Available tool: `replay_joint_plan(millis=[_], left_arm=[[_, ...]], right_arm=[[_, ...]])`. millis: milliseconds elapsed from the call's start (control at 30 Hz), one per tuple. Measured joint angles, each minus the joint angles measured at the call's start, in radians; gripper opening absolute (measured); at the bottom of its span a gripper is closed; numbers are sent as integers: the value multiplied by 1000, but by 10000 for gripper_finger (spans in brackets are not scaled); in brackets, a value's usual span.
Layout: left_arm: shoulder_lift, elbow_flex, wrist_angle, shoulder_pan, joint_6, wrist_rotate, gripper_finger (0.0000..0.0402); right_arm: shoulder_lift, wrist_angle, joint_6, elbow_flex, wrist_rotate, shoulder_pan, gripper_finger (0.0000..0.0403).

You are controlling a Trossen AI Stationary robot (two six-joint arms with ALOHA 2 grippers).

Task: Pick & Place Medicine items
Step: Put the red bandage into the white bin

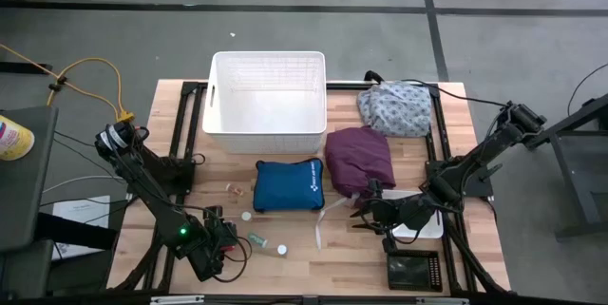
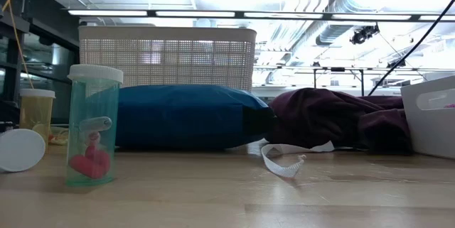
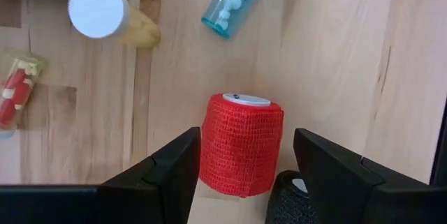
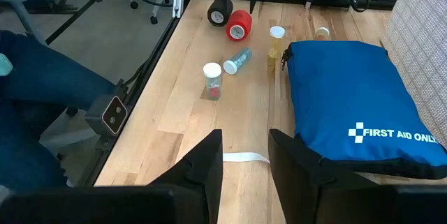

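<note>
The medicine items lie near the table's front left. A red bandage roll lies on its side on the wood, with a black roll beside it. My left gripper points down over the red roll, open, one finger on either side of it. A teal vial lies on its side, and a yellow bottle with a white cap lies near it. A capped clear bottle stands upright. My right gripper hangs open above the table beside the blue pouch, with nothing between its fingers.
A white basket stands at the far middle, with the blue pouch in front of it. Purple cloth and floral cloth lie at the right. A white strap lies on the wood. A small white tray sits under the right arm.
</note>
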State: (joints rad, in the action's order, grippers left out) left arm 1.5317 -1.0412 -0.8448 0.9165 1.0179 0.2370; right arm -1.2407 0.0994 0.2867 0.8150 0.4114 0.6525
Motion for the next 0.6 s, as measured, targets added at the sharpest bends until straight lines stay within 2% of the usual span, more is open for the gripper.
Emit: replay_joint_plan(millis=[600], left_arm=[[2,151,196,-24,22,-63,220]], right_arm=[[0,-4,0,0,0,0,103]])
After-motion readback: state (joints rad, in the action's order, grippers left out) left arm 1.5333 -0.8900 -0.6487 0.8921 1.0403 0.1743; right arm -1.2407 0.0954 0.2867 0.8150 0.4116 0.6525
